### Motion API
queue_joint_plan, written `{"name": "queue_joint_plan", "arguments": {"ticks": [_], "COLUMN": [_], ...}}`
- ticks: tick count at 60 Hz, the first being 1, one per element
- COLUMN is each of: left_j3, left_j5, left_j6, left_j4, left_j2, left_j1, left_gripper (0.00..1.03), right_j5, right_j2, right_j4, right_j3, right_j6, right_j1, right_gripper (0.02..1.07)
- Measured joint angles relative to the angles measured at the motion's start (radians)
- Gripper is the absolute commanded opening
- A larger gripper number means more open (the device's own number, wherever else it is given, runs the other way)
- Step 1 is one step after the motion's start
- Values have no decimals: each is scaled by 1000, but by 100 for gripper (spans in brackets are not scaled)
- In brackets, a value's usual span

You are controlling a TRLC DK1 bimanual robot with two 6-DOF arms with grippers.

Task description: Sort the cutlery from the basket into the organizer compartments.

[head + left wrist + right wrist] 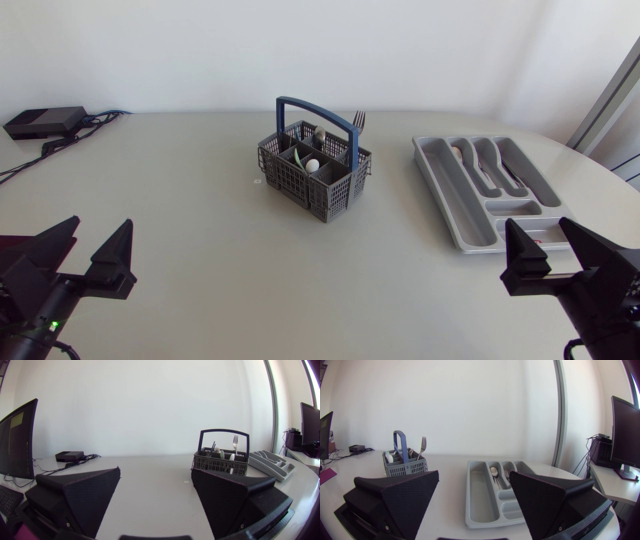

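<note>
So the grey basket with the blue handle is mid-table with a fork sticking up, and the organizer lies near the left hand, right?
Not quite: the organizer lies near the right hand, as the head view shows. The rest holds: the grey basket with the blue handle is mid-table, a fork sticking up from it.

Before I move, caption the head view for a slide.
Open at the near edge: left end effector and right end effector; cutlery basket mid-table, organizer to its right.

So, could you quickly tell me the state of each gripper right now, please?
Left gripper: open, holding nothing.
Right gripper: open, holding nothing.
</note>
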Motion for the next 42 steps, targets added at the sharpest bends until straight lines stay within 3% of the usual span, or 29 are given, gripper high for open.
{"name": "queue_joint_plan", "arguments": {"ticks": [18,27,42], "left_j3": [0,3,147], "left_j5": [0,0,0], "left_j6": [0,0,-8], "left_j4": [5,24,23], "left_j2": [0,0,181], "left_j1": [2,54,45], "left_gripper": [98,98,98], "right_j5": [0,0,29], "right_j2": [0,8,286], "right_j4": [0,-3,66], "right_j3": [0,7,153], "right_j6": [0,0,-1], "right_j1": [5,20,98], "right_gripper": [103,102,102]}}
